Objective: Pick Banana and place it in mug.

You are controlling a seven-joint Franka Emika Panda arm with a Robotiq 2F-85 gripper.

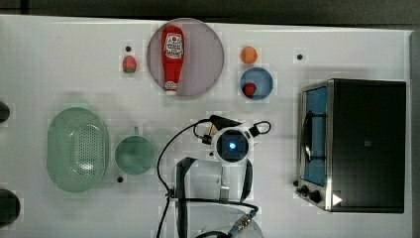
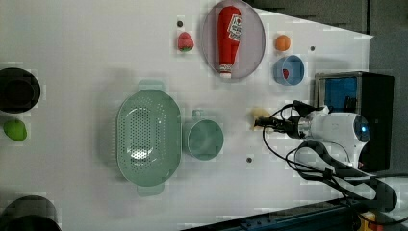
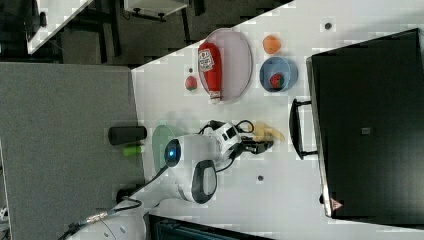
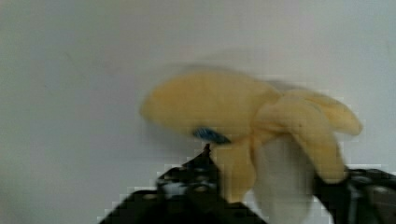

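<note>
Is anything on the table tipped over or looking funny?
Yes. The ketchup bottle lies flat on its side on the round plate instead of standing up. The banana looks half-peeled, its skin flaps spread open, with the gripper around it. Nothing looks spilled.

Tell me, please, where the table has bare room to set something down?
In the top view, the left corner beyond the strawberry and colander is bare, as is the strip between mug and plate. It is crowded around the plate, orange ball, blue bowl and toaster oven.
</note>
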